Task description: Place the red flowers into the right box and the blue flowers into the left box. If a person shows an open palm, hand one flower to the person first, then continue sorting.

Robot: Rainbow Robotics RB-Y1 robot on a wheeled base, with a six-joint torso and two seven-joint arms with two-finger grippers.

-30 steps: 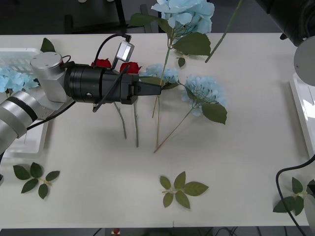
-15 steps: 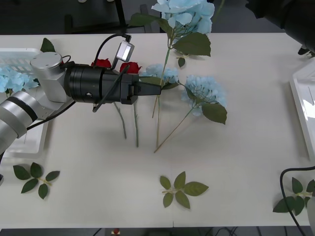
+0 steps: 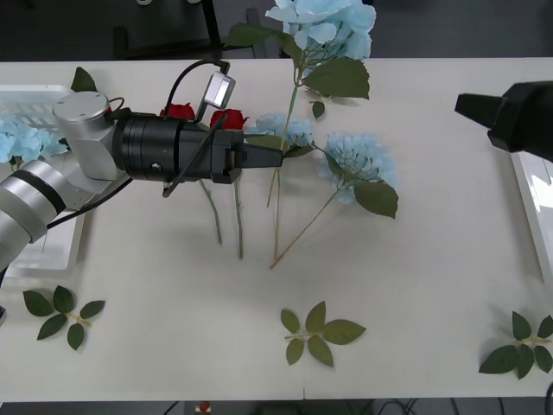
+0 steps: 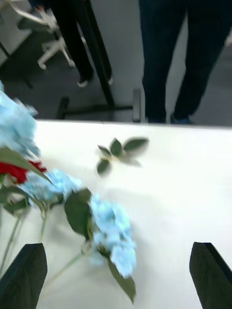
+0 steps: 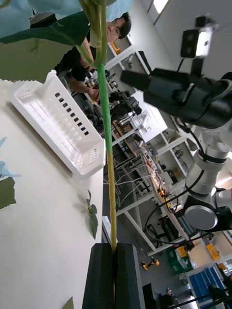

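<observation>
Blue flowers (image 3: 359, 158) lay on the worktop (image 3: 415, 285) beside the left gripper (image 5: 114, 251), whose jaws were clamped on one stem (image 5: 109, 164); carrying it back to the left box (image 3: 34, 108) seemed next. Right gripper (image 4: 118, 275) hovered, jaws apart.

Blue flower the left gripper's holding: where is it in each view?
Front: blue flower head at the table's far edge, stem running into the left gripper.
Right wrist: pale head beyond the red flowers.
Left wrist: green stem clamped between the fingers.
Shared landmark: the open right gripper.
</observation>
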